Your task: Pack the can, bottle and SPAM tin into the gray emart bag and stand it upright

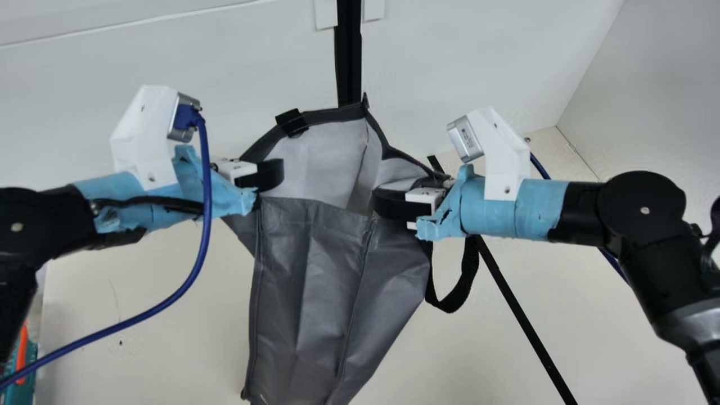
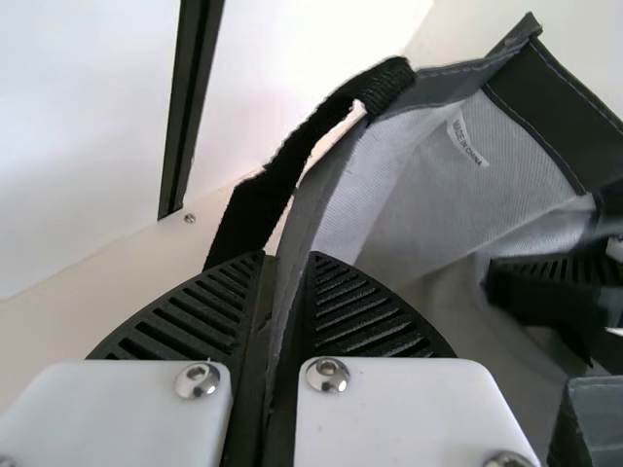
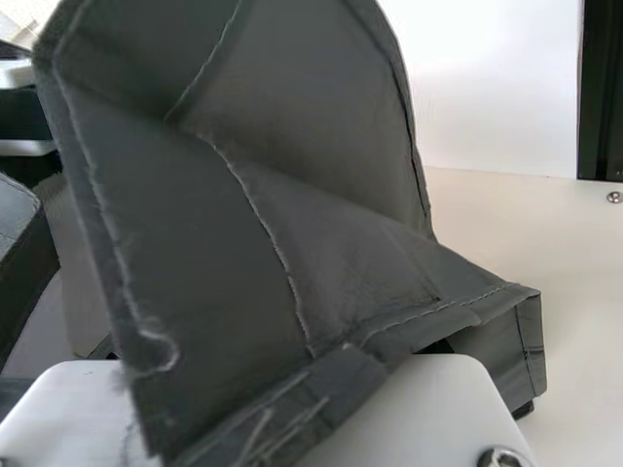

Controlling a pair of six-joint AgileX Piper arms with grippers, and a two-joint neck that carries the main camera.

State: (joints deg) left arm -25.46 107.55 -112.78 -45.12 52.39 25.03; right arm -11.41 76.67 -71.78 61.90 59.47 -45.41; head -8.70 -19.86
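White wall [image 1: 225, 67] behind an open gray bag [image 1: 304, 270] with pale lining [image 1: 320, 157].

A black, straight, grooved post [image 1: 349, 56] runs down the smooth white back wall panel [image 1: 169, 73] in the main view. Two small white rectangular tabs flank its upper part, one on the left [image 1: 325, 12] and one on the right [image 1: 373, 9]. Well to the post's right, a plain pale side wall panel [image 1: 664, 101] meets the back one at an angle. Below the post spreads the smooth cream table [image 1: 534, 349]; a thin, straight black strip [image 1: 526, 315] slants across it, down and right of the post. Far down and left of the post are a tiny dark spot [image 1: 120, 342] and, at the view's edge, a teal object with an orange part [image 1: 21, 354], too cut off to identify. In the left wrist view, a small round metal screw [image 2: 190, 218] sits just beside the foot of a black post; I can't tell whether it is the same one.
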